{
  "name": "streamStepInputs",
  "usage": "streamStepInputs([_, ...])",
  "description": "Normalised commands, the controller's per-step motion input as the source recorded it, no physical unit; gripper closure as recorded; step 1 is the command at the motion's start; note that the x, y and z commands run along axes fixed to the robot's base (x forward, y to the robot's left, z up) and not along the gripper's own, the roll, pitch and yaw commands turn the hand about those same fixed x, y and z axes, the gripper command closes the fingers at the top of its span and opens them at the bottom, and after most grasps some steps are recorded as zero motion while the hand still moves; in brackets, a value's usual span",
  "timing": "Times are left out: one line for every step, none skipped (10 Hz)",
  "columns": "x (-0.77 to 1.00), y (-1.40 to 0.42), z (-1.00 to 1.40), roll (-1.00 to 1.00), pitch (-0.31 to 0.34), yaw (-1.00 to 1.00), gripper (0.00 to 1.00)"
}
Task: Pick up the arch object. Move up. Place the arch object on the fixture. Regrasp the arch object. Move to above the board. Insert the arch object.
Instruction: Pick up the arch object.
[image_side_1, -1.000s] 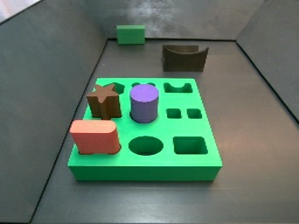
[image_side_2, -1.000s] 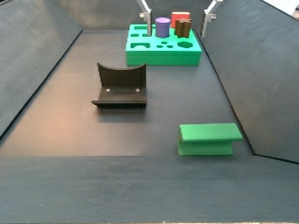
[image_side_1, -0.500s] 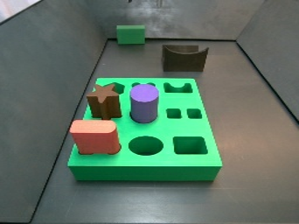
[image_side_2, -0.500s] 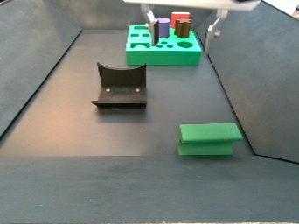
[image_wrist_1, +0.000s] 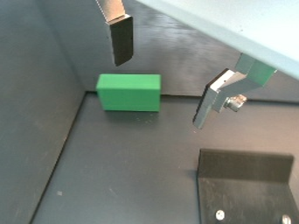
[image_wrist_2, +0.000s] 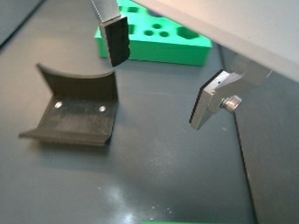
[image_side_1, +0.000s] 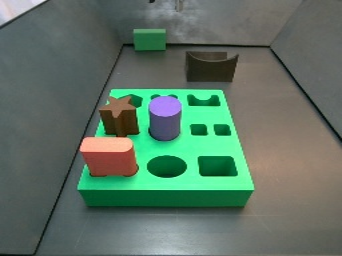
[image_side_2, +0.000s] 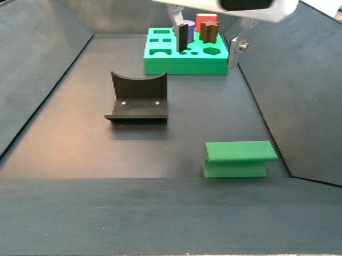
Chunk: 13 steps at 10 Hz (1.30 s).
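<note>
Dark floor, arch object (image_wrist_1: 128, 92) near wall, gripper (image_wrist_1: 163, 74) fingers spread above.

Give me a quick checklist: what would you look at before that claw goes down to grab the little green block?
1. Gripper open: ok, its two fingers stand wide apart with nothing between them.
2. Arch object free to take: ok, it lies alone on the floor, touching nothing.
3. Gripper lined up over the arch object: not yet; in a wrist view the block sits nearer one finger than the other.
4. Fixture empty: ok, nothing rests in its notch.
5. Arch cut-out in the board free: ok, it is open; the purple cylinder, star piece and salmon-pink block stand elsewhere.
</note>
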Motion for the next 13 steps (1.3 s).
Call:
streamStepInputs([0.0,0.0,-0.08,0.0,-0.077,-1.0,0.0])
streamStepInputs([0.0,0.0,-0.12,0.0,-0.089,-1.0,0.0])
streamStepInputs([0.0,0.02,-0.25,0.0,-0.134,-1.0,0.0])
streamStepInputs([0.0,0.05,-0.29,0.0,-0.15,-0.98,0.0])
streamStepInputs([-0.01,0.06,-0.29,0.0,-0.154,-0.97,0.0])
streamStepInputs([-0.05,0.13,-0.27,0.0,-0.161,-0.9,0.0])
streamStepInputs([-0.11,0.28,-0.27,0.0,-0.169,-0.73,0.0])
streamStepInputs([-0.19,0.44,-0.31,0.0,-0.151,-0.55,0.0])
streamStepInputs([-0.2,0.46,-0.33,0.0,-0.147,-0.52,0.0])
streamStepInputs([-0.18,0.43,-0.31,0.0,-0.154,-0.55,0.0])
streamStepInputs([-0.13,0.37,-0.26,0.0,-0.179,-0.62,0.0])
streamStepInputs([0.0,0.23,-0.19,0.0,-0.22,-0.8,0.0])
streamStepInputs([0.0,0.15,-0.16,0.0,-0.213,-0.87,0.0])
